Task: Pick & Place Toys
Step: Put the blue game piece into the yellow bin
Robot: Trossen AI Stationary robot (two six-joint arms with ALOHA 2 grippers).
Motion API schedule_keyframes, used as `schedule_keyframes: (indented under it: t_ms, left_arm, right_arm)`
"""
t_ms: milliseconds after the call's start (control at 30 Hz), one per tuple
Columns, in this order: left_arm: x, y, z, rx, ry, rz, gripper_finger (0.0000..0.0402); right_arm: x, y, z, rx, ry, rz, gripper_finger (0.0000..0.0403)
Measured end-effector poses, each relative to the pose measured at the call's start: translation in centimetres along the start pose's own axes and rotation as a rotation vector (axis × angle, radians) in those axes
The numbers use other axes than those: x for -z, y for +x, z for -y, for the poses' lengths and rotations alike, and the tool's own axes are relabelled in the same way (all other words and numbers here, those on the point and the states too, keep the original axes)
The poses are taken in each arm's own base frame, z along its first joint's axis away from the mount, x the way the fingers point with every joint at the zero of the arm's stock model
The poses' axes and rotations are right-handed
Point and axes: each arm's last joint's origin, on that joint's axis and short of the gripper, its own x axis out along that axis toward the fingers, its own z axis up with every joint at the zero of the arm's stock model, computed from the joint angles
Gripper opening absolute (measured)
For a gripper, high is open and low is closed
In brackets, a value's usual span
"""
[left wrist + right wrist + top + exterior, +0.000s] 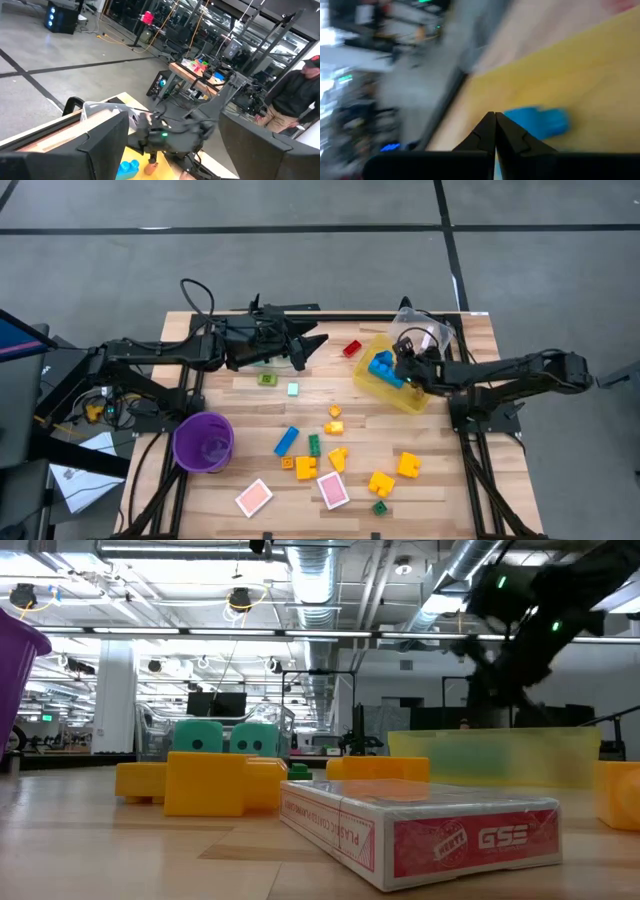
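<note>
The right gripper [403, 366] hung over the yellow bin [425, 397], fingers fully closed and empty, a blue brick [540, 122] lying just below. It should lift clear before reaching again. The left gripper [312, 343] waited half-open, empty. Loose bricks [408, 465] lay scattered on the desk [460, 490]. The card box [425, 830] read "GSE".

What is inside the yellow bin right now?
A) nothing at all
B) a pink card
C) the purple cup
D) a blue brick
D: a blue brick lies in the yellow bin, right by the shut right end effector; the purple cup and the pink cards sit out on the table.
</note>
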Motion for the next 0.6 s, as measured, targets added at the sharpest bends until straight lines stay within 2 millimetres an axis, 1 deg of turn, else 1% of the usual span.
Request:
schedule_keyframes:
  t_ms: [67,133,300,367,467,600]
  left_arm:
    - [0.0,0.0,0.0,0.0,0.001,0.0,0.0301]
    - [0.0,0.0,0.0,0.0,0.003,0.0,0.0301]
    - [0.0,0.0,0.0,0.0,0.031,0.0,0.0301]
    - [0.0,0.0,0.0,0.0,0.048,0.002,0.0301]
    - [-0.2,0.0,0.1,0.01,0.069,0.02,0.0301]
    - [-0.6,0.0,0.3,0.037,0.058,0.055,0.0301]
  right_arm:
    - [0.3,-1.5,-0.7,-0.105,-0.022,-0.012,0.0001]
    - [0.5,-3.2,-1.6,-0.217,-0.085,-0.019,0.0001]
    - [0.4,-7.1,-3.6,-0.455,-0.377,-0.067,0.0001]
    - [0.2,-8.6,-4.2,-0.542,-0.447,-0.084,0.0001]
    - [-0.4,-10.3,-4.5,-0.628,-0.495,-0.117,0.0001]
    - [-1.0,-12.0,-4.2,-0.683,-0.496,-0.188,0.0001]
